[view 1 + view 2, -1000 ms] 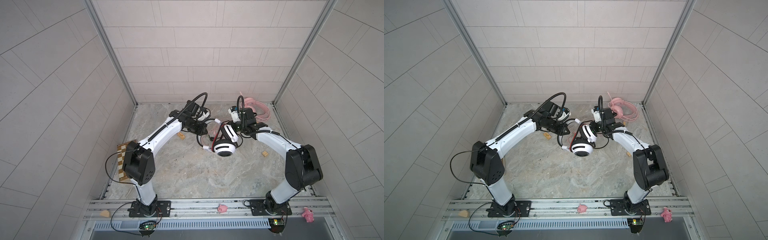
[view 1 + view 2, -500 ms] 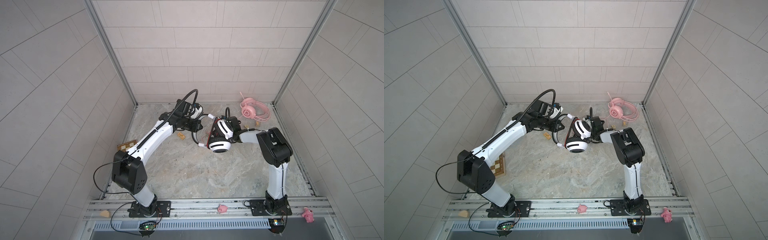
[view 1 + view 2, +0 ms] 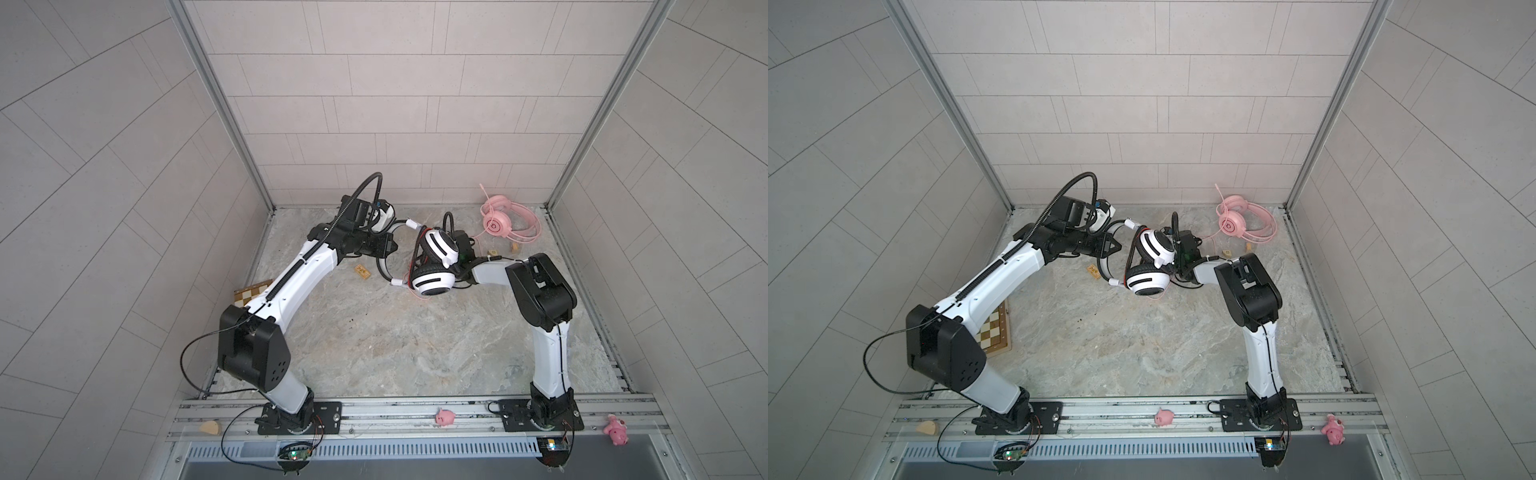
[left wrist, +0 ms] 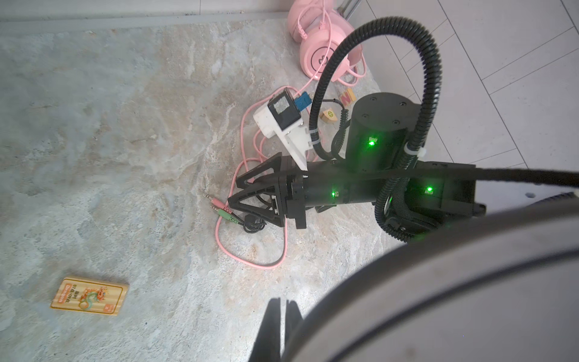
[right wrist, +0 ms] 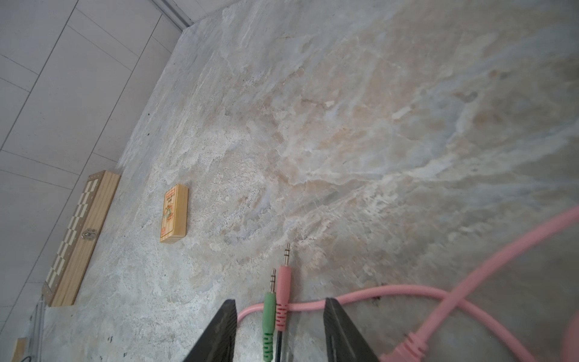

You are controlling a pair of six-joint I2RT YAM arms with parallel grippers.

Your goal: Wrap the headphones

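1. Surface (image 3: 395, 353): marbled stone, walled on three sides, carrying everything below.
2. White headset (image 3: 434, 266): near the middle in both top views, towards the back. It is held by its band, with the two black-striped cups stacked over the right arm's wrist. Whether a cup touches the surface I cannot tell.
3. Pink headset (image 3: 1241, 220): lies in the back right corner, well apart from both claws. Its pink cable (image 4: 250, 263) runs in loose loops towards the middle.
4. Chess box (image 3: 994, 332): lies along the left wall, partly hidden under the left arm.
5. Left claw (image 3: 388, 249): clamped on the white headset's band. In the left wrist view the band fills the near corner as a blurred grey arc beside the closed fingers (image 4: 275, 326).
6. Right claw (image 5: 279, 301): low over the surface beneath the cups, jaws apart and holding nothing.
7. Dragon tile (image 4: 89, 296): a small wooden block lying flat, left of the white headset in both top views.
8. Plugs (image 5: 275, 310): one green, one pink, side by side on the surface between the right claw's jaws and touching neither. The pink cable passes across just behind them.
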